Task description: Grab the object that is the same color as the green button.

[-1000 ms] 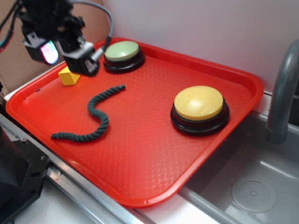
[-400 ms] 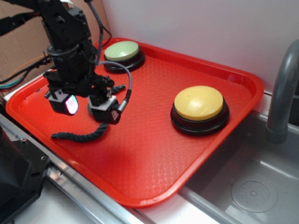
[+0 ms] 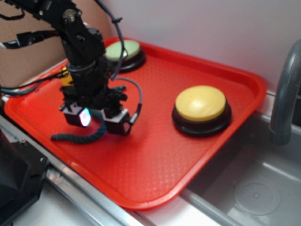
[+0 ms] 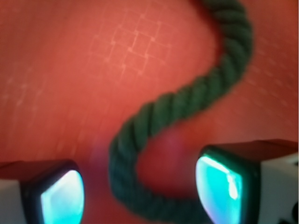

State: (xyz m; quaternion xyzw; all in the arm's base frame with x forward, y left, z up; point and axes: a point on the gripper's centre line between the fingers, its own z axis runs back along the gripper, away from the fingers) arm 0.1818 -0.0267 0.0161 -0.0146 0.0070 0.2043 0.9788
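The object is a dark green twisted rope (image 3: 75, 137) (image 4: 187, 100) lying in curves on the red tray (image 3: 155, 155). My gripper (image 3: 99, 121) (image 4: 140, 193) hangs low over the rope's middle bend, open, with one lit finger on each side of it. The fingers do not touch the rope. In the wrist view the rope snakes from the top right down between the fingertips (image 4: 219, 184). The pale green button (image 3: 123, 51) on its black base sits at the tray's far left corner, partly behind my arm.
A larger yellow dome button (image 3: 201, 104) stands on the tray's right side. A yellow block (image 3: 65, 77) peeks out behind my arm at the left. A grey sink basin (image 3: 254, 193) and tap (image 3: 284, 94) lie to the right of the tray.
My gripper has come almost straight down, and now sits low with its fingers astride the rope's bend. The rope has not moved.
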